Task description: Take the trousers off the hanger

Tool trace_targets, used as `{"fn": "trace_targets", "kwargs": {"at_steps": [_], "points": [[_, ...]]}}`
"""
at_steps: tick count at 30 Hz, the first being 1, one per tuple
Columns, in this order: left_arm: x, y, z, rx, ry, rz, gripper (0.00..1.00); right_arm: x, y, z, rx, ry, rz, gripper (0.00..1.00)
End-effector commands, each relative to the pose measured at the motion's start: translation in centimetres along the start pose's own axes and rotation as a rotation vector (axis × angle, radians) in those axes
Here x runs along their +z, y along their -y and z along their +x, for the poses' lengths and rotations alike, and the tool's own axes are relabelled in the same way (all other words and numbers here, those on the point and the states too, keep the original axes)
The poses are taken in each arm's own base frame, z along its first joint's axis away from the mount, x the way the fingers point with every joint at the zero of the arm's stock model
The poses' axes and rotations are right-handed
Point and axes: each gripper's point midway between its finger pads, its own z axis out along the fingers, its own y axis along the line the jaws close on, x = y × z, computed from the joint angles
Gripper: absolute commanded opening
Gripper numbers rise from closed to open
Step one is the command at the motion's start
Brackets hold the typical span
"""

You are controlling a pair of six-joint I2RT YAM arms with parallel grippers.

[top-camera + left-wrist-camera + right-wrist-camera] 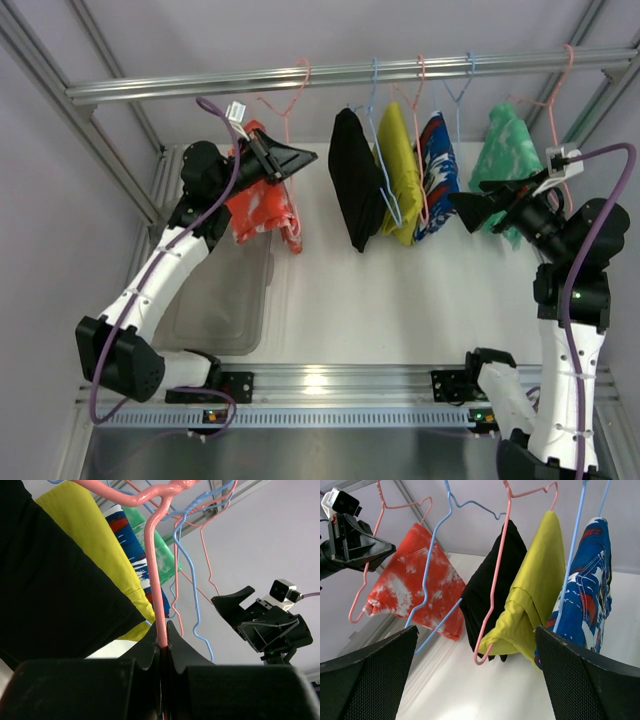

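The trousers (pixel 262 212), red-orange with white blotches, hang from the pale pink wire hanger (pixel 287 122), whose hook is still over the rail. My left gripper (pixel 306 158) is shut on that hanger's wire just above the cloth; in the left wrist view the pink hanger (pixel 156 570) runs straight down into the closed jaws. In the right wrist view the trousers (pixel 415 592) hang at the left with the left gripper (pixel 382 546) beside them. My right gripper (pixel 466 198) stands open and holds nothing, over by the blue and green garments.
On the rail (pixel 350 74) also hang a black garment (pixel 352 180), a yellow one (pixel 400 170), a blue patterned one (pixel 437 170) and a green-and-white one (pixel 505 150), on blue and pink wire hangers. A clear plastic bin (pixel 225 300) sits below the trousers.
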Motion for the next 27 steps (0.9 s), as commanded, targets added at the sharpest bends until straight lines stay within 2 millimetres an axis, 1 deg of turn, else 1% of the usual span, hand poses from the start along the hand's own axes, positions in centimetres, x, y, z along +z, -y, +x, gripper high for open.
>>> {"fn": "trace_targets", "kwargs": {"at_steps": [1,2,4,6,7,9,10,11,14,15,16,18,20,23,24,25,26,27], "points": [[-1.5,9.8,0.3,0.342,-0.045,0.356,0.00,0.1,-1.3,-2.6,-0.054,0.063,-0.049,0.99],[-1.3,10.3,0.0,0.359,-0.032,0.383,0.00,0.1,-1.2,-2.5,-0.058,0.062,-0.046,0.99],[-0.3,10.2,-0.7,0.351,-0.023,0.399,0.00,0.1,-1.1,-2.4,-0.062,0.062,-0.044,0.99],[0.2,10.7,-1.5,0.360,-0.002,0.425,0.00,0.1,-1.0,-2.2,-0.062,0.058,-0.043,1.00],[1.0,10.1,-1.6,0.331,-0.009,0.422,0.00,0.1,-1.0,-2.2,-0.064,0.059,-0.045,1.00],[1.1,11.5,-2.3,0.358,0.007,0.475,0.00,0.1,-1.1,-2.0,-0.064,0.057,-0.049,1.00],[1.3,11.7,-2.5,0.356,0.007,0.484,0.00,0.0,-1.1,-2.0,-0.066,0.057,-0.050,0.99],[1.2,12.4,-2.8,0.370,0.014,0.502,0.00,0.0,-1.2,-2.0,-0.073,0.059,-0.051,1.00],[0.8,13.4,-3.0,0.394,0.024,0.518,0.00,-0.1,-1.3,-2.1,-0.084,0.059,-0.057,0.99],[0.6,13.6,-3.0,0.396,0.023,0.519,0.00,-0.1,-1.4,-2.1,-0.085,0.060,-0.059,0.99],[0.2,14.2,-2.9,0.400,0.026,0.524,0.00,-0.1,-1.5,-2.2,-0.087,0.062,-0.063,0.99],[-0.2,14.3,-2.7,0.400,0.022,0.521,0.00,0.0,-1.5,-2.1,-0.074,0.061,-0.069,0.99],[-1.4,15.5,-2.2,0.432,0.028,0.527,0.00,0.2,-1.6,-2.3,-0.061,0.068,-0.081,0.99],[-1.9,15.1,-1.2,0.411,0.003,0.490,0.00,0.4,-2.2,-2.9,-0.033,0.087,-0.106,1.00],[-2.6,15.6,-0.8,0.422,-0.001,0.492,0.00,0.5,-2.4,-3.1,-0.023,0.094,-0.116,1.00],[-2.7,14.7,-0.1,0.405,-0.019,0.472,0.00,0.6,-2.8,-3.3,-0.012,0.102,-0.129,0.99],[-2.9,14.5,0.6,0.393,-0.034,0.459,0.00,0.9,-3.3,-3.4,0.034,0.098,-0.154,1.00],[-3.1,14.3,1.1,0.389,-0.044,0.449,0.00,1.2,-3.8,-3.9,0.036,0.117,-0.178,1.00]]}}
